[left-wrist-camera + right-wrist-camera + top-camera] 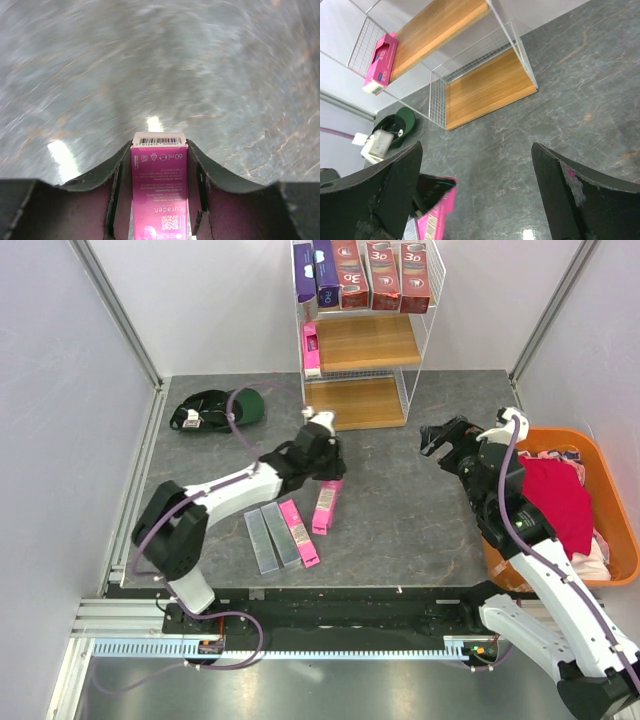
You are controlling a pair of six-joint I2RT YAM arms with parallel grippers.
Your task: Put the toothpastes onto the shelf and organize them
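The table (420, 510) is a dark grey slab with a stone pattern. At its far edge stands the shelf (400, 340), a white wire frame with light-brown wooden boards. The top board carries two purple cartons (315, 270) and three dark red cartons (383, 275), upright in one close row. A shelved pink carton (311, 348) stands at the left end of the middle board. A green cap (215, 408) lies on the table left of the shelf. An orange basket (610, 570) holding red and pale cloth sits at the right edge, just beside the right arm. In front of the left arm's base, two silver-grey cartons (270, 538) and a loose pink carton (299, 532) lie flat, side by side.

The left arm stretches forward and to the right, towards the front of the shelf. The left gripper (328, 475) is clamped on a held carton (159, 195), glossy pink and slim. Its black fingers (117, 172) press both long faces, and the barcode end projects past the tips (the table behind is blurred in this view). Whether the carton's lower end touches the table cannot be told.

The right arm is bent and raised over the right side of the table. The right gripper (476, 147) faces the shelf, its fingers spread wide with nothing between them.
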